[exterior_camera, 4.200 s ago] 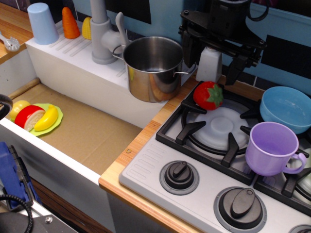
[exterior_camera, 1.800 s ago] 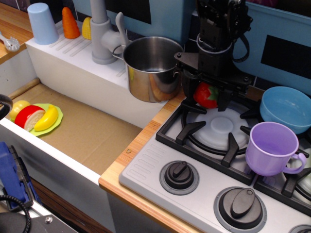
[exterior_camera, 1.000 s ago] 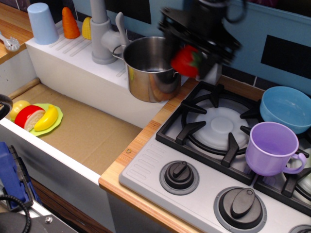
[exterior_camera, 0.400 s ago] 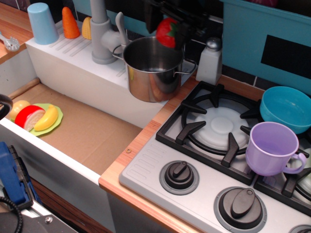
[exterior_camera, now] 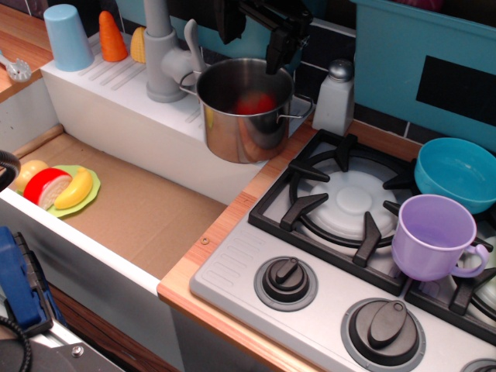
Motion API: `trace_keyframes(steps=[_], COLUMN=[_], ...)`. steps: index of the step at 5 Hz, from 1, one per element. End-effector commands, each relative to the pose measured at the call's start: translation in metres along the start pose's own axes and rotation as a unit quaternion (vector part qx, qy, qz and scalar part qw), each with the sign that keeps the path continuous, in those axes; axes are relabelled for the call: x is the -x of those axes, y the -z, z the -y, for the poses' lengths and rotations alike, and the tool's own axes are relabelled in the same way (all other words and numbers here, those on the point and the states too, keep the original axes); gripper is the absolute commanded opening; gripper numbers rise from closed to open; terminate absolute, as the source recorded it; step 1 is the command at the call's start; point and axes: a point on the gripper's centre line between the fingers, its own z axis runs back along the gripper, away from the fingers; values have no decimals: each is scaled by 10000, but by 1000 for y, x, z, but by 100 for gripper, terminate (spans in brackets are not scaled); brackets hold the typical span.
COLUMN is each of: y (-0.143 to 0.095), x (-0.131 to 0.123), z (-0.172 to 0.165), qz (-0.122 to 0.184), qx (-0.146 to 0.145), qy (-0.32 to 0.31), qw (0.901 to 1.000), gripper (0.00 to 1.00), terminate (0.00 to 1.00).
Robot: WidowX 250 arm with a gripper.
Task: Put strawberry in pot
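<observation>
The shiny steel pot [exterior_camera: 232,136] stands at the corner of the white sink ledge, next to the stove. The red strawberry [exterior_camera: 254,103] lies inside it, partly hidden by the rim. My black gripper [exterior_camera: 249,35] hangs open and empty just above the pot's back rim. One finger [exterior_camera: 275,50] points down over the right side of the pot and the other is near the faucet.
A grey faucet [exterior_camera: 164,54] stands left of the pot and a white shaker [exterior_camera: 335,97] to its right. A blue bowl [exterior_camera: 457,174] and purple mug [exterior_camera: 431,236] sit on the stove. A plate of toy fruit [exterior_camera: 58,188] lies in the sink. A carrot [exterior_camera: 111,37] and blue cup [exterior_camera: 68,37] stand on the ledge.
The gripper took the strawberry off the stove, carried it up and left over the pot, then opened. The strawberry has dropped into the pot.
</observation>
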Motion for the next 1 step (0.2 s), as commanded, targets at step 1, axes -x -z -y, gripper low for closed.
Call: trace_keyframes(steps=[1], y=[-15], x=[-8], z=[-7], qz=[255], qx=[-65], qy=[-61], qw=[9996], gripper=[100], terminate=[100])
